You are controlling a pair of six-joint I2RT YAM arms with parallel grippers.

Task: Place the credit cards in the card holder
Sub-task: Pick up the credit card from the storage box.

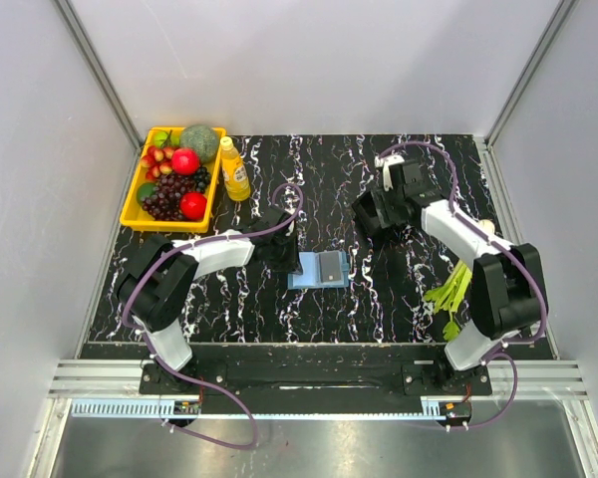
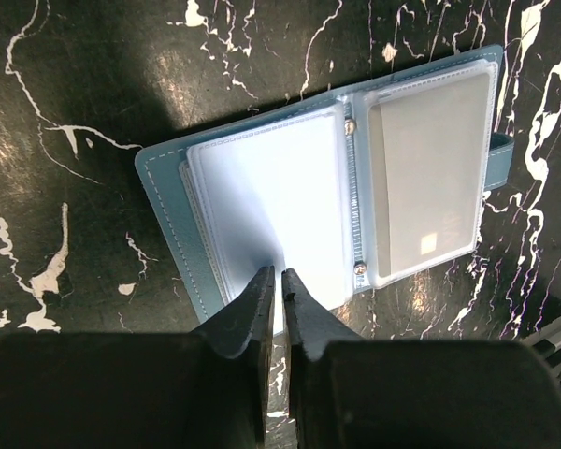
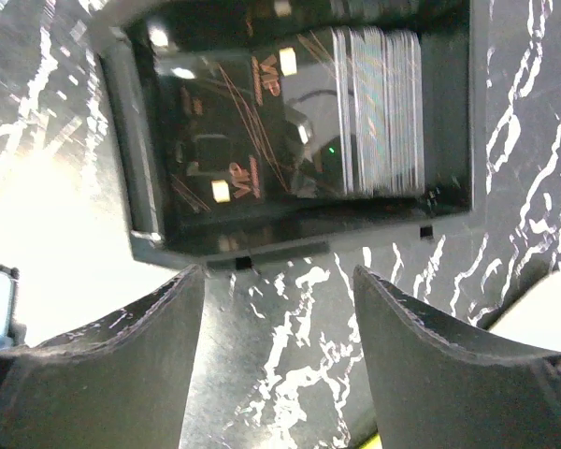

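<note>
Nearest you, your left pincer (image 2: 280,281) was closed over the left page of the open card holder (image 2: 271,187), which lay mid-counter (image 2: 75,94) with one credit card (image 2: 430,187) already slotted on its right side. Farther out, your right pincer (image 3: 276,276) hung spread wide above the black box (image 3: 131,140), where the stacked credit cards (image 3: 383,103) waited. Most of the work looked undone.

The left arm (image 1: 217,250) and right arm (image 1: 458,229) pair white shells with bulky black joints. Purple cables (image 1: 300,199) loop along each (trailing to the near edge); the fingers (image 3: 430,365) are curved, matte black.
</note>
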